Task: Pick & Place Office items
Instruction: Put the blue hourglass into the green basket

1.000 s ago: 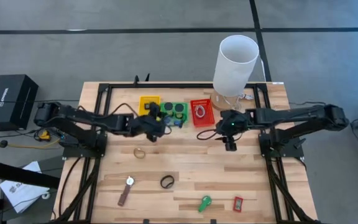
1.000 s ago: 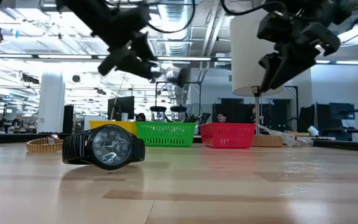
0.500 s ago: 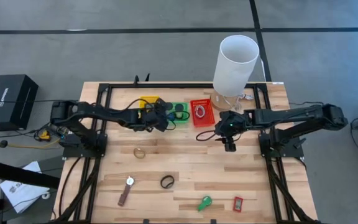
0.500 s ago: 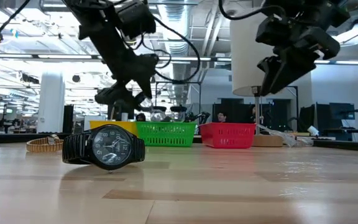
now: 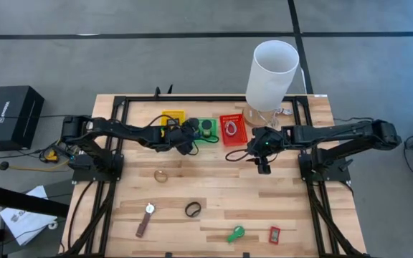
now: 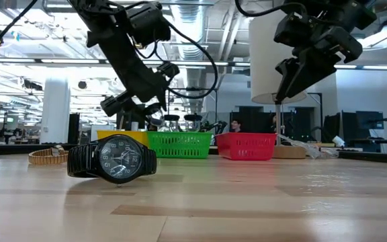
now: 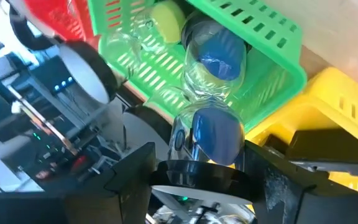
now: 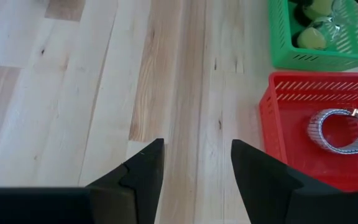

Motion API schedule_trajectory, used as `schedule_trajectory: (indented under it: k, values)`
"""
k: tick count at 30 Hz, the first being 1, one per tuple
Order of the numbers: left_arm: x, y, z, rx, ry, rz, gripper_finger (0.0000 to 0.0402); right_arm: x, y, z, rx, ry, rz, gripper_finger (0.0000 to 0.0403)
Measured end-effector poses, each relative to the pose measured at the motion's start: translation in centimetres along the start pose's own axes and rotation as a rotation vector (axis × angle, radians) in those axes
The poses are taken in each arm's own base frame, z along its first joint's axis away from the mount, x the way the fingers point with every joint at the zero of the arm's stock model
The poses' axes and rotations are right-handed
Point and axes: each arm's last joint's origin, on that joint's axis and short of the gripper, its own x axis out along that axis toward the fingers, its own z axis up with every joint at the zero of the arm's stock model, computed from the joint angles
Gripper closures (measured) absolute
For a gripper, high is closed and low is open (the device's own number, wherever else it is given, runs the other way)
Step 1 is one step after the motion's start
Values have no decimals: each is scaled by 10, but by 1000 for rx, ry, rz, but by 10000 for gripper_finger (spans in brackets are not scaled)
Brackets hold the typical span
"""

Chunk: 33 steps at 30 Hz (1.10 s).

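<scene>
My left hand [image 5: 187,136] clamps a black-lidded clear jar over the green plastic basket [image 5: 205,130]; my right hand [image 8: 194,163] gapes empty, watches still on the bench [image 5: 221,204].

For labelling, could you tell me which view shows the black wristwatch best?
The low view: the black wristwatch lies close to the camera, dial readable, strap curled on the table. The high view shows it only as a small dark ring. Neither wrist view shows it.
</scene>
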Motion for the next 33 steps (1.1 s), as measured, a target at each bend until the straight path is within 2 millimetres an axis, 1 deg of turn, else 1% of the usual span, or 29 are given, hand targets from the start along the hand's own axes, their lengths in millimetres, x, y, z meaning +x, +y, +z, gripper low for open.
schedule_trajectory:
  k: [9,15,21,25,33]
  values:
    - [1,1,2,-1,-33,11,181,0,0,1,0,-8,-1,226]
    - [5,1,5,-5,-41,12,155,0,0,1,0,-8,-1,226]
    - [13,6,14,-54,-48,74,131,0,0,1,0,-10,-1,226]
    - [11,10,18,-76,-61,117,128,0,0,1,0,-14,-2,226]
    - [4,10,27,-69,-83,143,128,0,0,1,2,-14,-2,226]
